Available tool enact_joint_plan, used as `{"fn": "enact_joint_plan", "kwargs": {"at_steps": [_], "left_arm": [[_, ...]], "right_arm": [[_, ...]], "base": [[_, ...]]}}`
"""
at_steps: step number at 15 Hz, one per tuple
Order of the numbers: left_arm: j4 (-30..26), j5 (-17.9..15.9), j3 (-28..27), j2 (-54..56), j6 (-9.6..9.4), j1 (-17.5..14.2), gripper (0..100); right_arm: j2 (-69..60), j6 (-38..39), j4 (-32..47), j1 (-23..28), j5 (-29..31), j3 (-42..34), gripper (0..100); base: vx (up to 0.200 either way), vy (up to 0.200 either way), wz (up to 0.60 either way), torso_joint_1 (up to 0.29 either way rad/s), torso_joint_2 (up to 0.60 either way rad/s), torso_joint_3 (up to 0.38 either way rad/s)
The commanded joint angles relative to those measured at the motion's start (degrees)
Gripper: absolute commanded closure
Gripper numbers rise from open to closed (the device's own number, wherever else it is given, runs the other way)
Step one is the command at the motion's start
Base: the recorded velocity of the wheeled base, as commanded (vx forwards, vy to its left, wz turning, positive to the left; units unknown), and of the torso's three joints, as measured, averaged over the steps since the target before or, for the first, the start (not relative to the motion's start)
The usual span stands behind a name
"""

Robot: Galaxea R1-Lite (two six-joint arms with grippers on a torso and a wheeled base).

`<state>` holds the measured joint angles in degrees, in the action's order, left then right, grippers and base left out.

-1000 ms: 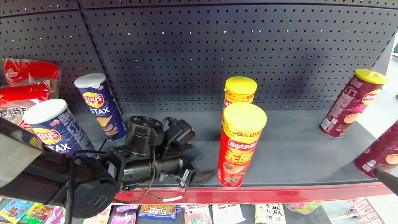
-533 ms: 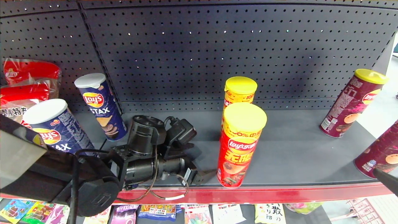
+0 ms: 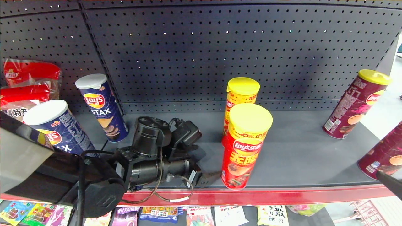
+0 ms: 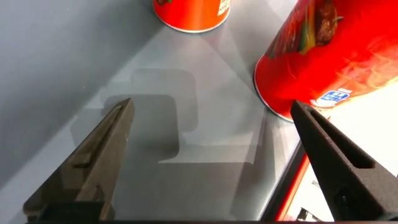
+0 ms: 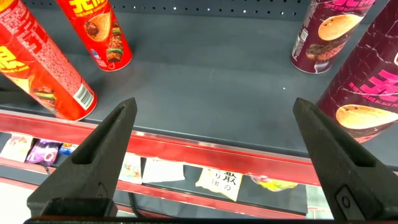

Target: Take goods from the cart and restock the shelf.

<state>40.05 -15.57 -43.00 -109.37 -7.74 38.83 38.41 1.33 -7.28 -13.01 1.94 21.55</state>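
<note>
At shelf (image 3: pixel 298 157) front edge: red can (image 3: pixel 243 147), near the middle, standing upright.
Look: red tube, yellow lid, yellow band under the lid, snack picture near the base.
Left gripper (image 4: pixel 211 109): released, fingers wide, one fingertip just beside the base; contact cannot be told.
Right gripper (image 5: pixel 214 102): released, before the front edge, toward the right end.

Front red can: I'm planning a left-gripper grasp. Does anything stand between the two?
Nothing visible does. The open left gripper sits close beside the front red can, with only bare shelf between them.
</note>
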Motion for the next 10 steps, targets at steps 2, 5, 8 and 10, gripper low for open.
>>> {"fn": "enact_joint_plan", "kwargs": {"at_steps": [2,5,8,10], "left_arm": [[0.0,0.0,-0.5,-0.2,0.01,0.0,0],[0.0,0.0,-0.6,-0.3,0.01,0.0,0],[0.0,0.0,-0.6,-0.3,0.01,0.0,0],[0.0,0.0,-0.5,-0.3,0.01,0.0,0]], "right_arm": [[0.1,0.1,0.0,0.0,0.0,0.0,0],[0.1,0.0,0.0,0.0,0.0,0.0,0],[0.1,0.0,0.0,0.0,0.0,0.0,0],[0.1,0.0,0.0,0.0,0.0,0.0,0]], "base": [[0.000,0.000,0.00,0.000,0.00,0.000],[0.000,0.000,0.00,0.000,0.00,0.000],[0.000,0.000,0.00,0.000,0.00,0.000],[0.000,0.000,0.00,0.000,0.00,0.000]]}}
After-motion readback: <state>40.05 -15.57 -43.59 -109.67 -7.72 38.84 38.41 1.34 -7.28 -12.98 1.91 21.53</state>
